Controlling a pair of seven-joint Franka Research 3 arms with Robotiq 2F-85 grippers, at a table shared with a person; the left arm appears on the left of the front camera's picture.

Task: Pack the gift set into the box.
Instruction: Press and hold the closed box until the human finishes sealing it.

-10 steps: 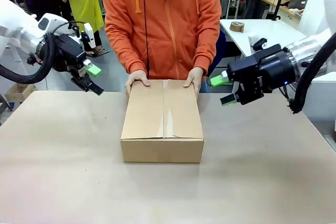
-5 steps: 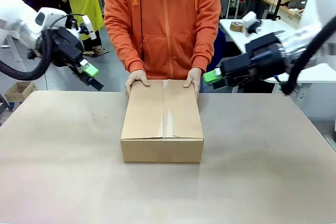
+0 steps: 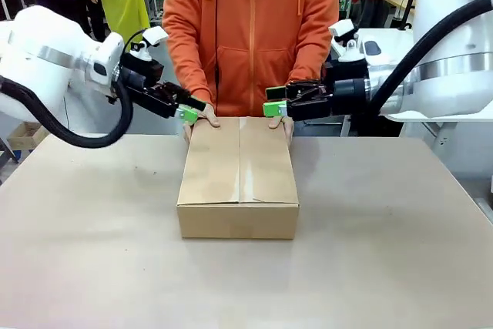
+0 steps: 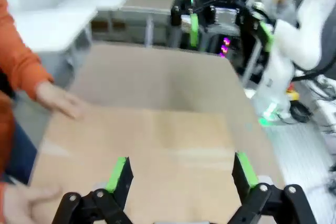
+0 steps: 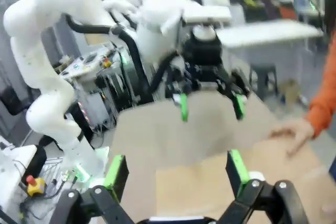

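Sitting in the middle of the front view, the box (image 3: 239, 182) rests on the table (image 3: 92, 267) with its top flaps folded shut. At its far edge, toward the top of the frame, a person's hands (image 3: 282, 122) lie on the two far corners. The left gripper (image 3: 187, 113) reaches in from the left of the frame and hangs just above the far left corner, close beside one hand. The right gripper (image 3: 273, 102) comes in from the right at the far right corner, facing it. Both have their fingers spread wide with nothing between them. In each wrist view the box top lies across the lower half of the frame, beyond the parted green pads (image 4: 116, 173), with the other gripper at upper centre
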